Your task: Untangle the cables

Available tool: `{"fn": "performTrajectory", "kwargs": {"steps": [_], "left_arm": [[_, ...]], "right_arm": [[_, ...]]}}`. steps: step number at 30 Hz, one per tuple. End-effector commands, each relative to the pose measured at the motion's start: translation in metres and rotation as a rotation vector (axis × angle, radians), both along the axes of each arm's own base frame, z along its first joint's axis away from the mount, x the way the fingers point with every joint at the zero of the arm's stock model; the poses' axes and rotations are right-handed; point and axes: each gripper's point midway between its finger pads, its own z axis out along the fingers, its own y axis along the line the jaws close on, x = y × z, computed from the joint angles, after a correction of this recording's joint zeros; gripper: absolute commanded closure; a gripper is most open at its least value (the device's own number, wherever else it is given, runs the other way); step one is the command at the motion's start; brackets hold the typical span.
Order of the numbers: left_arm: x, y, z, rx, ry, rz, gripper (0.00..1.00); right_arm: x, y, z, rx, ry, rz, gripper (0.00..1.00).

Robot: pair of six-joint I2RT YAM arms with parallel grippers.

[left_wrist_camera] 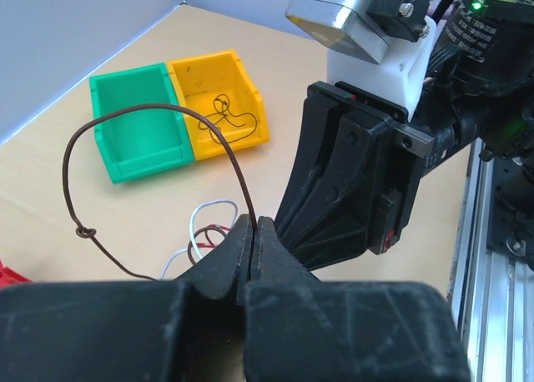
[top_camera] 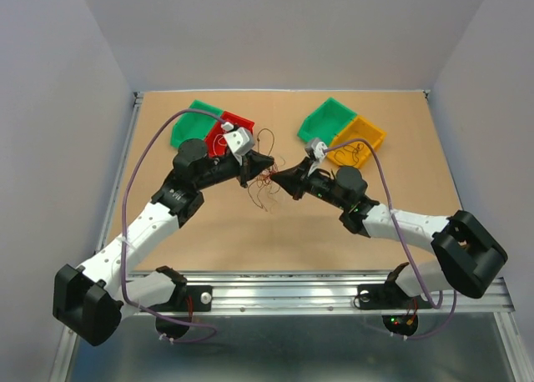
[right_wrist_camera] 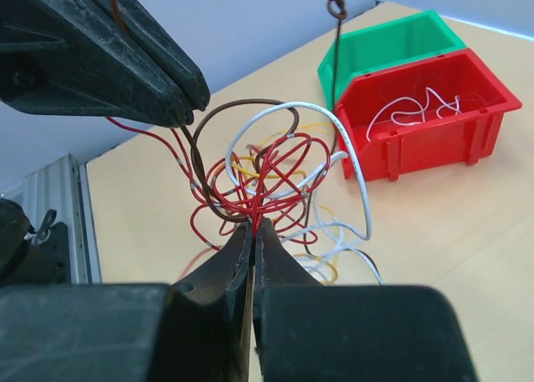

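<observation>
The cables (top_camera: 265, 186) are a small clump of red, brown, white and yellow wires in the middle of the table, between the two gripper tips. In the right wrist view the tangle (right_wrist_camera: 267, 169) hangs just ahead of my right gripper (right_wrist_camera: 253, 225), which is shut on a red strand at the clump's base. My left gripper (left_wrist_camera: 254, 223) is shut on a brown wire (left_wrist_camera: 125, 113) that arches up in a loop with a small knot. The left gripper's fingers (right_wrist_camera: 125, 65) sit above and left of the tangle. Both tips (top_camera: 274, 170) nearly meet.
A green bin (top_camera: 193, 123) and a red bin (top_camera: 219, 140) stand at the back left; the red bin (right_wrist_camera: 434, 140) holds a white wire (right_wrist_camera: 413, 107). At the back right stand a green bin (top_camera: 315, 118) and a yellow bin (left_wrist_camera: 238, 140) holding a dark wire (left_wrist_camera: 225, 119).
</observation>
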Motion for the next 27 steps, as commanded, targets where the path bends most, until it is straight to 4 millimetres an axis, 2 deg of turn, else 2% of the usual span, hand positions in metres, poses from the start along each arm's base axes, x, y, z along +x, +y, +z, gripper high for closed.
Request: {"fn": "performTrajectory", "kwargs": {"steps": [1,2,3,4,6,7,9,10,11,14,17,25,27], "left_arm": [[0.007,0.013,0.044,-0.065,-0.094,0.074,1.0],[0.013,0.02,0.047,-0.073,-0.093,0.119,1.0],[0.016,0.024,0.049,-0.081,-0.093,0.14,1.0],[0.026,0.038,0.054,-0.091,-0.105,0.213,1.0],[0.034,0.05,0.06,-0.107,-0.115,0.287,1.0],[0.035,0.057,0.064,-0.119,-0.126,0.317,1.0],[0.045,0.071,0.065,-0.127,-0.129,0.413,1.0],[0.047,0.076,0.064,-0.128,-0.127,0.445,1.0],[0.054,0.087,0.066,-0.135,-0.133,0.515,1.0],[0.067,0.108,0.065,-0.141,-0.122,0.647,1.0],[0.074,0.127,0.067,-0.153,-0.125,0.751,1.0],[0.064,0.167,0.092,-0.233,-0.194,0.926,1.0],[0.06,0.165,0.095,-0.233,-0.208,0.904,1.0]], "right_arm": [[0.007,-0.006,0.033,0.091,-0.059,-0.064,0.99],[0.007,-0.01,0.029,0.091,-0.045,-0.082,0.99],[0.011,-0.019,0.013,0.079,-0.006,-0.138,0.99],[0.012,-0.024,0.008,0.091,0.033,-0.166,1.0],[0.015,-0.036,-0.006,0.093,0.088,-0.231,0.99],[0.02,-0.048,-0.019,0.088,0.126,-0.311,0.99],[0.022,-0.061,-0.035,0.085,0.201,-0.381,0.99],[0.027,-0.072,-0.035,0.096,0.216,-0.449,1.0],[0.025,-0.08,-0.051,0.074,0.272,-0.49,0.99],[0.029,-0.102,-0.061,0.077,0.331,-0.613,1.0],[0.025,-0.127,-0.085,0.011,0.403,-0.735,0.99],[0.005,-0.186,-0.127,-0.123,0.469,-0.954,0.98],[0.0,-0.185,-0.129,-0.119,0.476,-0.93,0.96]]}}
